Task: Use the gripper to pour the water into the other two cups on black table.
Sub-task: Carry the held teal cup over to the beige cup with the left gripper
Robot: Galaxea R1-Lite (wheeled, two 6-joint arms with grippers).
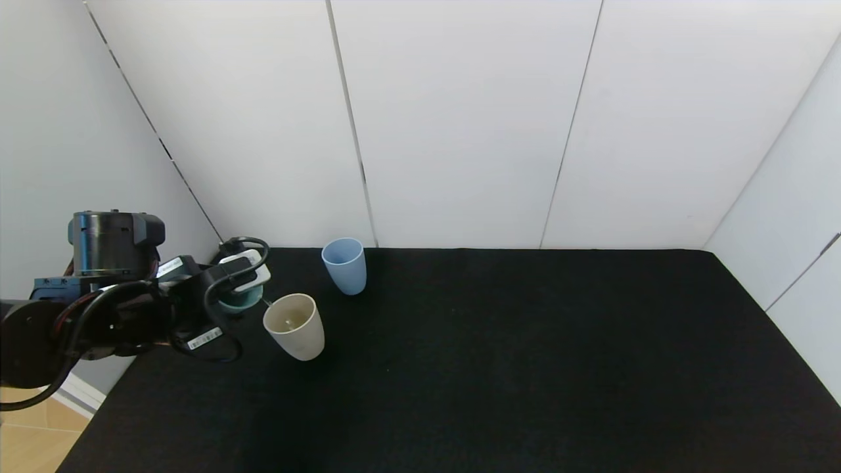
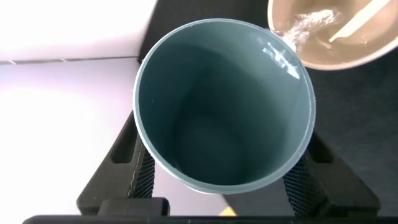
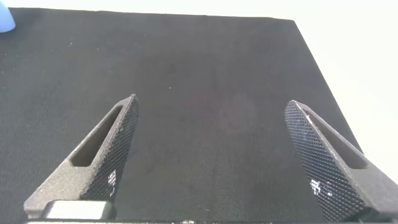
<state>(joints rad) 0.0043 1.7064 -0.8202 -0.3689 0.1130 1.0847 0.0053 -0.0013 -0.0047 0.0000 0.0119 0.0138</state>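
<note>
My left gripper (image 1: 246, 292) is shut on the pale teal tumbler (image 1: 240, 301) and holds it tilted over the beige cup (image 1: 294, 326) on the black table (image 1: 525, 361). A thin stream of water runs from the teal rim into the beige cup. In the left wrist view the teal tumbler (image 2: 224, 106) fills the frame between the fingers (image 2: 142, 174), and water splashes inside the beige cup (image 2: 336, 31). The light blue cup (image 1: 344, 265) stands upright behind the beige one. My right gripper (image 3: 214, 155) is open and empty above bare black cloth; it is out of the head view.
White wall panels (image 1: 460, 118) close the table at the back and on both sides. The cups stand near the back left corner. A corner of the light blue cup (image 3: 5, 18) shows in the right wrist view.
</note>
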